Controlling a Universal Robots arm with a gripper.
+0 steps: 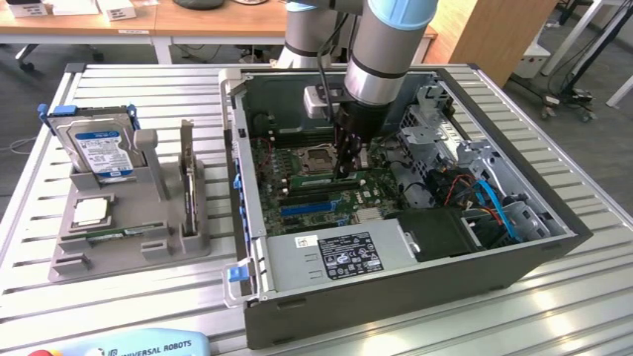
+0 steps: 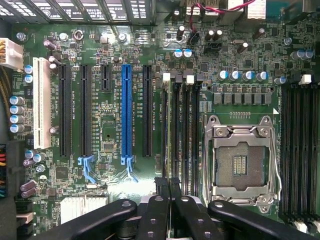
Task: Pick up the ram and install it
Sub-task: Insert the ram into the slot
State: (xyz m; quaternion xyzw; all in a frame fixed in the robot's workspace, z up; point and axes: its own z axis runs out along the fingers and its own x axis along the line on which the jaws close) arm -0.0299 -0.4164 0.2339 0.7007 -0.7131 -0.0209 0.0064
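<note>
My gripper (image 1: pixel 348 169) reaches down into the open computer case (image 1: pixel 416 293), just to the exterior view's right of the processor socket (image 1: pixel 319 158). Its black fingers (image 2: pixel 161 200) are shut on the ram (image 1: pixel 362 159), a thin green stick with a white label, held on edge. In the wrist view the ram (image 2: pixel 169 130) appears edge-on as a narrow strip running away from the gripper (image 2: pixel 168 186). It lines up with the first of the black memory slots (image 2: pixel 187 130) beside the socket (image 2: pixel 240 160). Whether it sits fully in the slot I cannot tell.
A grey holder rack (image 1: pixel 129 248) on the exterior view's left carries a hard drive (image 1: pixel 99 148) and a square silver chip (image 1: pixel 89 211). Inside the case are the power supply (image 1: pixel 336 256), blue cables (image 1: pixel 494 204) and a drive cage (image 1: pixel 435 137). Long expansion slots, one blue (image 2: pixel 126 110), lie beside the memory slots.
</note>
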